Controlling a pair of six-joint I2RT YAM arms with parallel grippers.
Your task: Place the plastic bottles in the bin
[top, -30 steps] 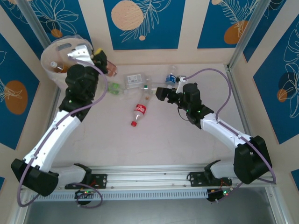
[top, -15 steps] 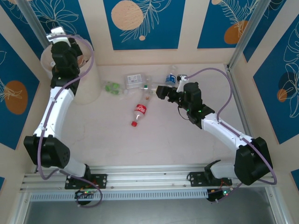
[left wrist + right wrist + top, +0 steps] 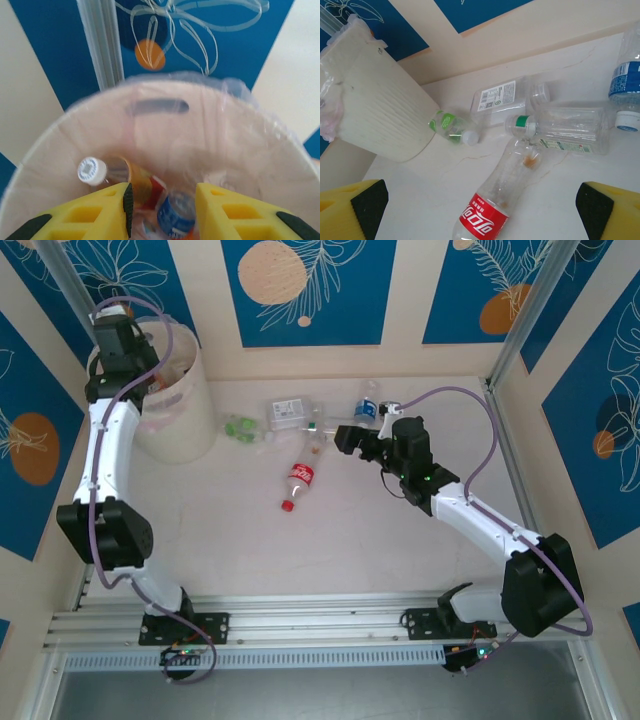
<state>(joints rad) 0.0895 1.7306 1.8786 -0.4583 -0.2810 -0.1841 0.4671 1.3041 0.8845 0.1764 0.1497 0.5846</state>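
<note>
The bin stands at the far left corner of the table. The left gripper hangs just above its mouth, jaws closed on a bottle, over bottles lying inside. The right gripper, spread wide, hovers near five more on the table, the red-labelled bottle nearest.

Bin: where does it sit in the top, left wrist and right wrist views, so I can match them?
Top external: the bin stands at the far left corner of the table.
Left wrist: bin seen from above, inner wall across the middle, bottles inside.
Right wrist: bin, ribbed outer wall at the left edge.
Shared landmark: the blue wall panel behind the bin.
</note>
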